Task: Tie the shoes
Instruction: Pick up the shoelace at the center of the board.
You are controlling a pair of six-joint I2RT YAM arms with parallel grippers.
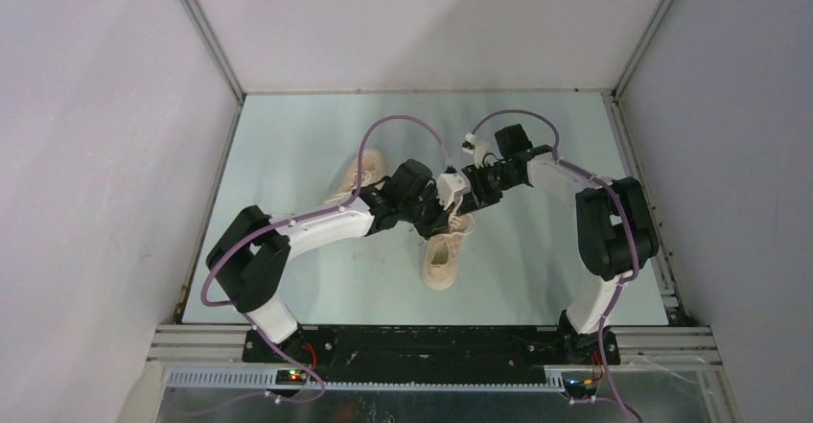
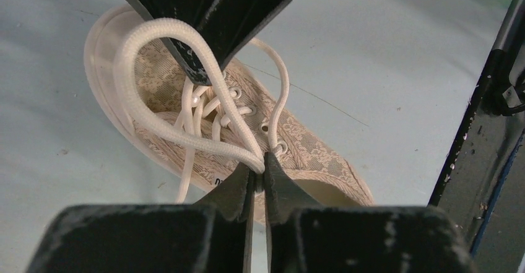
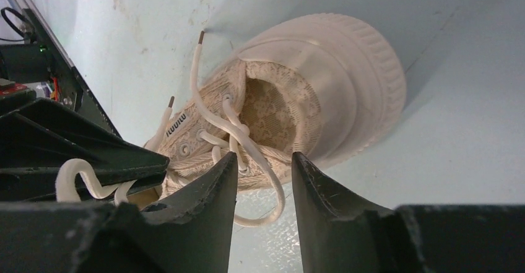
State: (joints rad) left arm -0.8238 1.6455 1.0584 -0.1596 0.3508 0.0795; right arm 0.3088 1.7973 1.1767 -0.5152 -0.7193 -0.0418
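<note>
One cream shoe (image 1: 443,262) lies at the table's middle, heel toward the arms' bases; the other shoe (image 1: 357,176) sits behind the left arm, partly hidden. Both grippers meet over the middle shoe's laces. My left gripper (image 2: 261,168) is shut on the base of an off-white lace loop (image 2: 133,44), which rises and wraps round a right finger (image 2: 210,13) above the shoe (image 2: 309,152). My right gripper (image 3: 265,160) stands open above the shoe (image 3: 328,87). A slack lace loop (image 3: 278,195) hangs in its gap, unpinched. The left fingers (image 3: 74,152) show at the left with lace.
Pale walls and aluminium frame rails (image 1: 206,49) enclose the light blue table (image 1: 541,105). Purple cables (image 1: 398,121) arc above both arms. The table's black front edge shows at the right edge of the left wrist view. Two loose lace ends (image 3: 198,44) point up beside the shoe.
</note>
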